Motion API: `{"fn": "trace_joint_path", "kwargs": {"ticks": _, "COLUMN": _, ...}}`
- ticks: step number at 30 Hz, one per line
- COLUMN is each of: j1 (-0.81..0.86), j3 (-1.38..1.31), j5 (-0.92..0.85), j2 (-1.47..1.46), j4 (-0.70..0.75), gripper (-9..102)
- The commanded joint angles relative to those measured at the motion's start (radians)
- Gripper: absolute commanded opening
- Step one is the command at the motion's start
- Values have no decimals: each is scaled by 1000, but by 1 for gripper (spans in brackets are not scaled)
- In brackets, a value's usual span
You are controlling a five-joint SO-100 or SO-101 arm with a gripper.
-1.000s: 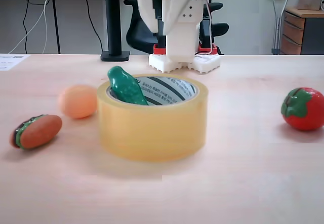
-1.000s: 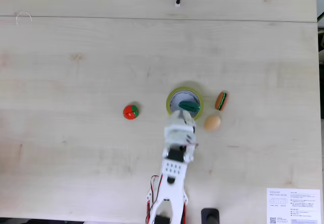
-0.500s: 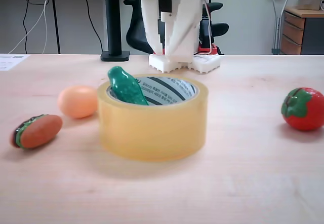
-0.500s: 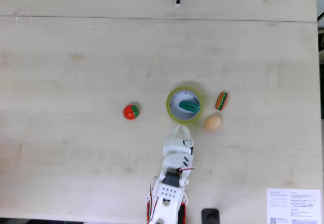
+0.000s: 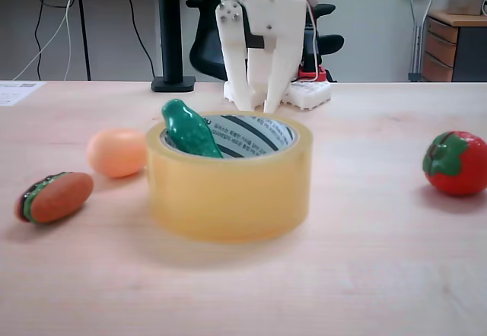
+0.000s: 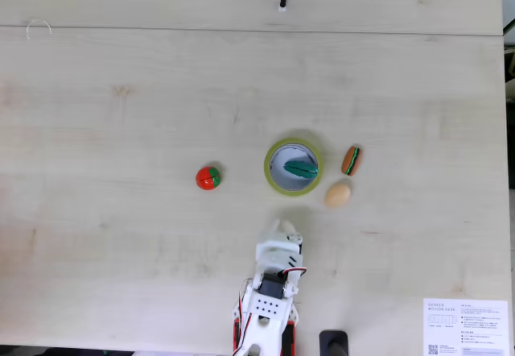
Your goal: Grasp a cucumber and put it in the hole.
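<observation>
The dark-green cucumber stands tilted inside the hole of the yellowish tape roll, leaning on the roll's left rim with its tip poking above it. From above, the cucumber lies across the right side of the hole in the tape roll. My white gripper hangs behind the roll, near the arm's base, fingers pointing down and shut, with nothing held. In the top-down fixed view the gripper sits well below the roll, apart from it.
An orange ball and an orange-brown toy with green trim lie left of the roll. A red toy with a green top sits far right. A black pole base stands at the back. A printed sheet lies in the table corner.
My gripper has drawn back from over the tape roll toward the arm's base and folded down. The cucumber stays in the hole, unmoved.
</observation>
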Motion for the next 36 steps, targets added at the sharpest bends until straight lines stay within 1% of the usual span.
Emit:
{"fn": "trace_joint_path", "kwargs": {"ticks": 1, "j1": -2, "j3": -12, "j5": 133, "j2": -40, "j4": 35, "gripper": 0}}
{"fn": "trace_joint_path", "kwargs": {"ticks": 8, "j1": -2, "j3": -12, "j5": 133, "j2": -127, "j4": 72, "gripper": 0}}
{"fn": "trace_joint_path", "kwargs": {"ticks": 36, "j1": -2, "j3": -12, "j5": 127, "j2": -112, "j4": 67, "gripper": 0}}
